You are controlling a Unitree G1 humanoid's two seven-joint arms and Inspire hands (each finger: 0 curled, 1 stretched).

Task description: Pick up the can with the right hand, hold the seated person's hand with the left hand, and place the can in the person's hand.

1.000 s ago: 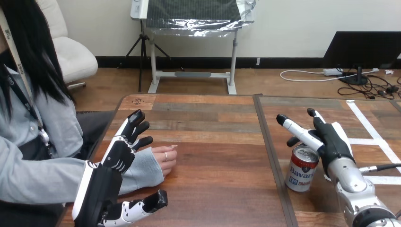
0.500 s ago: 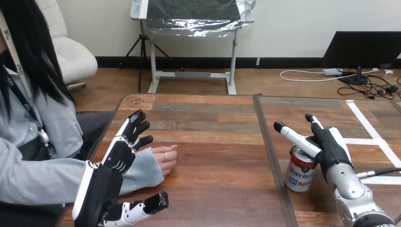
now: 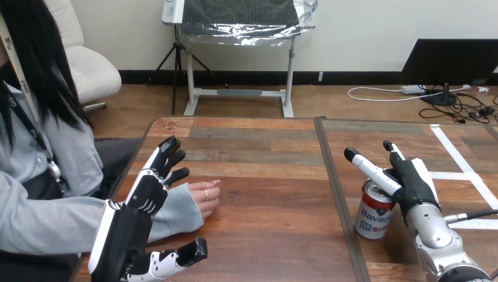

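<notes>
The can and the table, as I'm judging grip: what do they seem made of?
The can looks like thin metal, likely aluminium: silvery shiny top rim, glossy printed wall. The table looks like wood or wood-look laminate: brown and grey planks with grain, smooth, faintly sheeny; which one, I cannot tell.

Pale plain wall [image 3: 364, 23] across 12 o'clock w/ black skirting [image 3: 246, 77] at its foot; wood-plank floor [image 3: 352, 106] below; white padded chair [image 3: 88, 67] at 10 o'clock; black tripod [image 3: 175, 64] just beside a white-framed stand [image 3: 238, 92] at 12, carrying a dark panel [image 3: 241, 17] wrapped in clear film. At 2 o'clock a black slab [image 3: 452, 61] against the wall; white power strip [image 3: 420, 89] and black cables [image 3: 470, 107] on the floor before it. Foreground: wooden table [image 3: 264, 235] of mixed brown planks; dark seam [image 3: 335, 188] running 12-to-6 right of centre; white tape lines [image 3: 464, 167] at 3 o'clock; light soft, even.
</notes>
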